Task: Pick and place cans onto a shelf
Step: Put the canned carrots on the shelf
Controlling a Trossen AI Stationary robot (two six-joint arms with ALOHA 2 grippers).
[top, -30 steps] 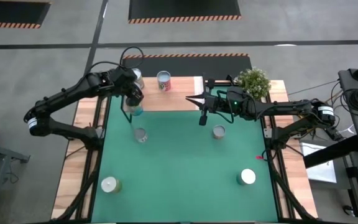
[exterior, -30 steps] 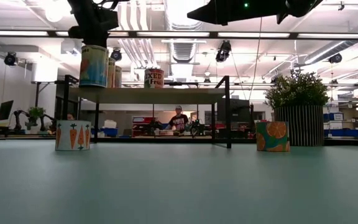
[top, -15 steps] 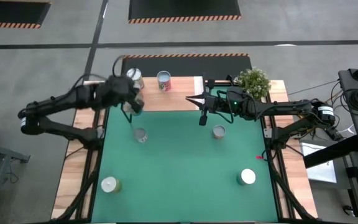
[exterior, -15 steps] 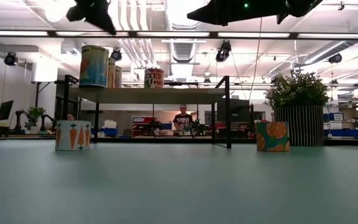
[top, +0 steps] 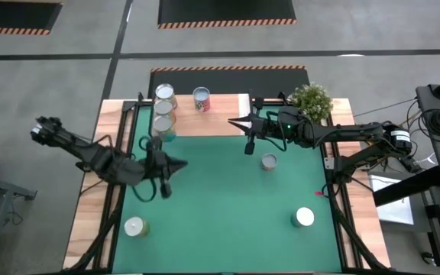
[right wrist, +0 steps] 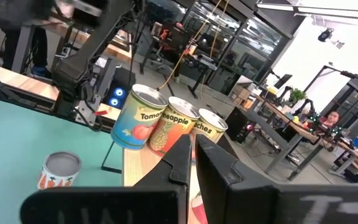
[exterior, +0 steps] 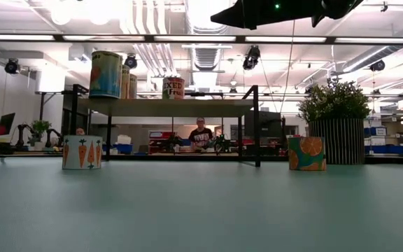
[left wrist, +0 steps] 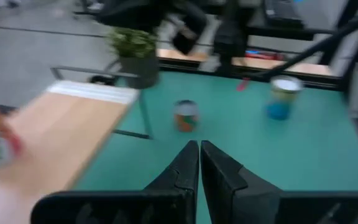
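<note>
The wooden shelf (top: pixel 220 122) stands at the table's far edge on black legs. Three cans stand in a row on its left end (top: pixel 163 108), also seen in the right wrist view (right wrist: pixel 178 124), and a fourth (top: pixel 202 98) stands further right. My left gripper (top: pixel 182 163) is shut and empty, level above the green mat's left half, pointing toward the table's right edge. My right gripper (top: pixel 239 122) is shut and empty above the shelf's right part, pointing left. A carrot-labelled can (exterior: pixel 82 152) stands on the mat; in the high view my left arm hides it.
An orange-labelled can (top: pixel 269 161) stands on the mat right of centre. A white-topped can (top: pixel 304 217) stands near right and a yellowish one (top: pixel 134 227) near left. A potted plant (top: pixel 312 99) stands at the far right corner. A person (exterior: pixel 200 134) shows in the room behind.
My left gripper has moved away from the teal can on the shelf's left end, risen off it, and swung back toward the table's near-left, turning level and pointing right over the mat. The can stays upright on the shelf.
</note>
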